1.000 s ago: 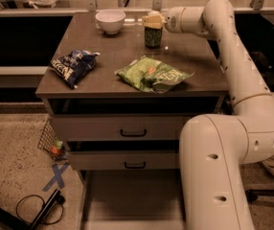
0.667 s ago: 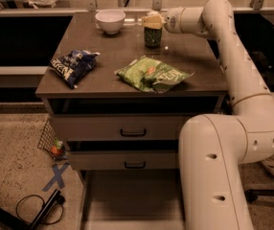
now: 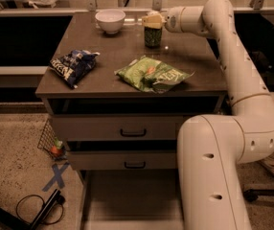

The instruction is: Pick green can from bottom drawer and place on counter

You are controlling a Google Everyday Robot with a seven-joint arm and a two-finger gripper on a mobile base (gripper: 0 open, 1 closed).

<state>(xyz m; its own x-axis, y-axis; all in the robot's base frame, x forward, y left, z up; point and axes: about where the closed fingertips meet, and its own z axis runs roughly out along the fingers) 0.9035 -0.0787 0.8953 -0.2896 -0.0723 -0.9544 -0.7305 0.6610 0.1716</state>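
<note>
The green can [image 3: 152, 36] stands upright on the counter [image 3: 122, 49], at its back right. My gripper [image 3: 152, 20] is at the can's top, reaching in from the right, and hides the can's lid. The bottom drawer [image 3: 127, 198] is pulled out below the two drawers with handles, and its grey floor shows nothing on it.
A white bowl [image 3: 110, 20] sits at the counter's back, left of the can. A blue chip bag [image 3: 73, 65] lies front left and a green chip bag [image 3: 154, 74] front middle. My arm [image 3: 216, 162] fills the right foreground. A wire basket [image 3: 51, 143] and a cable [image 3: 36, 210] lie on the floor at left.
</note>
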